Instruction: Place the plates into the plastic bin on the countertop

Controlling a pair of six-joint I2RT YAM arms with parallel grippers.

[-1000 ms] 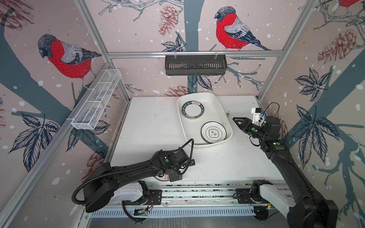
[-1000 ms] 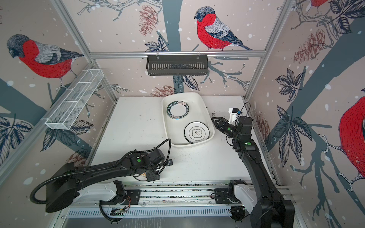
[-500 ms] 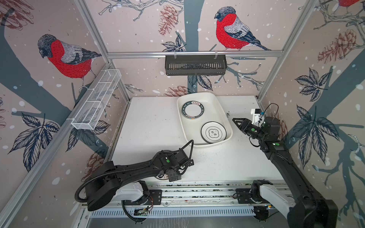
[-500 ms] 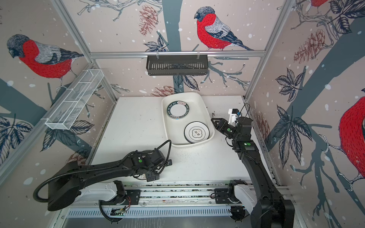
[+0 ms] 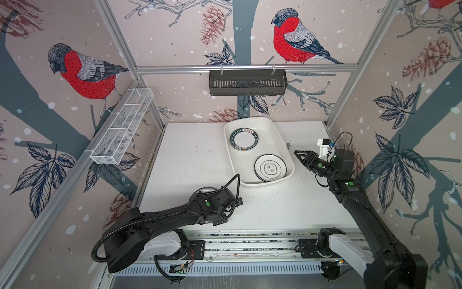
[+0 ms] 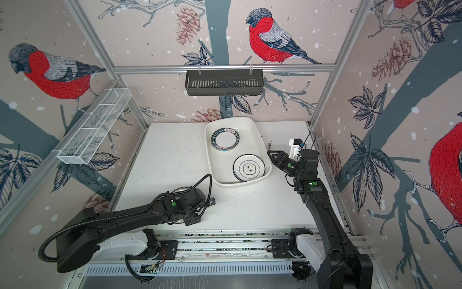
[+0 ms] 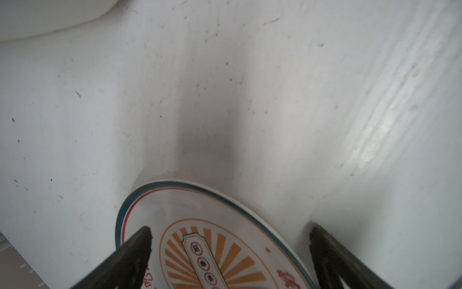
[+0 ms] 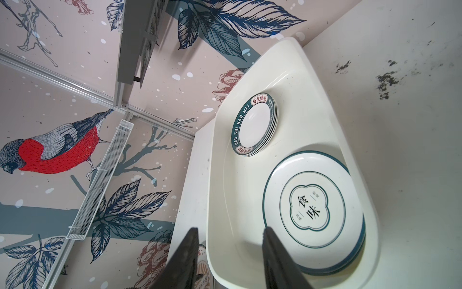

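Left jaws: spread wide! The left gripper (image 7: 230,228) straddles the sunburst plate (image 7: 190,207), one finger (image 7: 140,247) over its rim and the other just off its edge, with no clamp on it.
Sunburst plate: resting on the countertop (image 5: 190,155), lower centre in both top views. It is mostly hidden under the left wrist, with only an arc of rim peeking out.
Plate edge: a thin dark-green line with a red line inside, and bare white surface beyond it.
Right jaws: partly apart, nothing between them. The right gripper (image 5: 298,153) hangs at right-centre of a top view, just beside the right rim of the plastic bin (image 5: 270,142).
Bin: upper centre in both top views, its far end near the back wall and its flared near rim facing the left arm.
In the bin: a green-lettered stack (image 5: 244,139) at the far end and a thin-rimmed character plate (image 5: 270,167) at the near end, close to the right wall.
Open room: a wide bare stretch from the bin's left rim to the countertop's left edge, and a clear strip between the sunburst plate and the bin's near rim.
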